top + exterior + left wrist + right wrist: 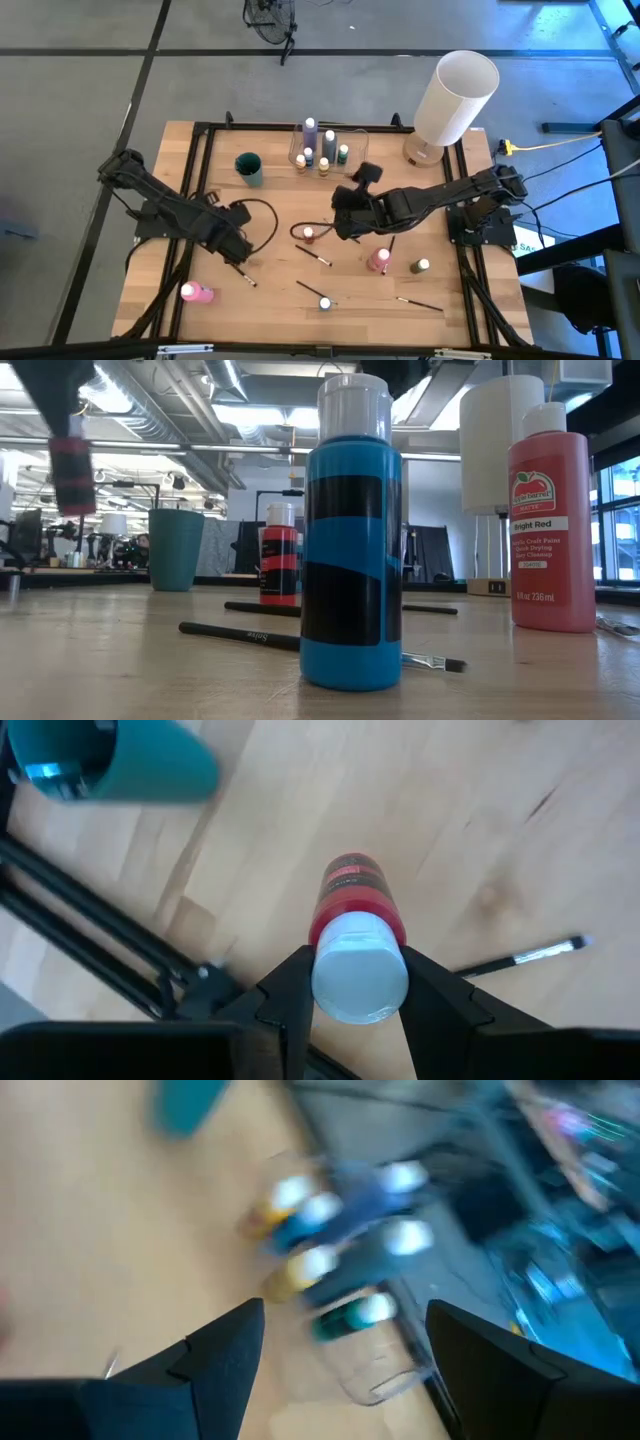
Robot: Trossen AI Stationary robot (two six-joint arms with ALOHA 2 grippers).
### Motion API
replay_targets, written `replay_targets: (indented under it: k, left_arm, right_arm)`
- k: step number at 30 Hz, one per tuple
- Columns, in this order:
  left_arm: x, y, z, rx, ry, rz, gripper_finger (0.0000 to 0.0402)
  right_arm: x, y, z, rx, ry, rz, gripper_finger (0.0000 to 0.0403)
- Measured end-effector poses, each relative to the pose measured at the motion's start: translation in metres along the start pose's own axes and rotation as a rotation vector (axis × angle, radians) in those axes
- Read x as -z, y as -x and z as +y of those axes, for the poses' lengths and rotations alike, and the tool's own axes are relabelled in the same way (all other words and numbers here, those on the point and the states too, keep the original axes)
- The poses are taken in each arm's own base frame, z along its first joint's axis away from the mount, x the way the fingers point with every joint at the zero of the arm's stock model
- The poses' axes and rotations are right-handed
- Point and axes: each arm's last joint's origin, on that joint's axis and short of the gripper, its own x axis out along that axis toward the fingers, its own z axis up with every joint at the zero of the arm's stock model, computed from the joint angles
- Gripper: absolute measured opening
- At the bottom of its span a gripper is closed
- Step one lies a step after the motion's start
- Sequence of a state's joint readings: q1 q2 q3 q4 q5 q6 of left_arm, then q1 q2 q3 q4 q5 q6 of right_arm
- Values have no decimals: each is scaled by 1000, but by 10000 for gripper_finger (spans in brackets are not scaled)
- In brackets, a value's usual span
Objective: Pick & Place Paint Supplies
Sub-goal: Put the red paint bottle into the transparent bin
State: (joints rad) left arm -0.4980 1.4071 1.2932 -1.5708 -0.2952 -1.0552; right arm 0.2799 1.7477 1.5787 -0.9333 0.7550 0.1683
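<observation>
My left gripper (358,960) is shut on a red paint bottle (352,892) with a white cap. It hangs over the table's left part (237,243), and the bottle (70,472) shows high up in the low view. My right gripper (343,222) stands open above the table's middle with nothing between its fingers (335,1350). A blue bottle (325,303), a red one (308,234), a pink one (379,260) and a green one (421,266) stand on their bases. Another pink bottle (196,292) also stands upright. Thin brushes (313,255) lie flat between them. My left gripper pinches the red bottle at its white cap (360,982), one finger (295,995) on each side. The fingers come steeply from above. The bottle hangs below them, base down, lifted clear of the table (70,472).
A clear container (325,150) holding several bottles sits at the table's far middle. A teal cup (249,167) stands to its left and a tall white cylinder (455,95) at the far right corner. More brushes (420,303) lie near the front edge.
</observation>
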Motion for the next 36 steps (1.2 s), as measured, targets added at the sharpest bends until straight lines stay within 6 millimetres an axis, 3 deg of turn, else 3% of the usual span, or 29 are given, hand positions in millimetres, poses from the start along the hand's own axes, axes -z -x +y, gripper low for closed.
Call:
replay_targets:
  k: [7, 10, 19, 31, 36]
  left_arm:
    - [-24, 28, 13, 80, -66, -82, 120]
    - [-31, 39, 18, 91, -85, -138, 120]
    - [-46, 56, 15, 104, -201, -360, 119]
    - [-52, 60, 9, 132, -255, -442, 119]
    - [-52, 60, 9, 137, -251, -448, 124]
  right_arm:
    - [-17, 3, 13, -486, 86, -136, 283]
    - [-23, 6, 16, -584, 127, -221, 283]
    - [-43, 7, 9, -450, 30, -403, 283]
    - [-43, 8, 9, -474, 40, -407, 284]
    - [-40, 6, 8, -409, 43, -364, 293]
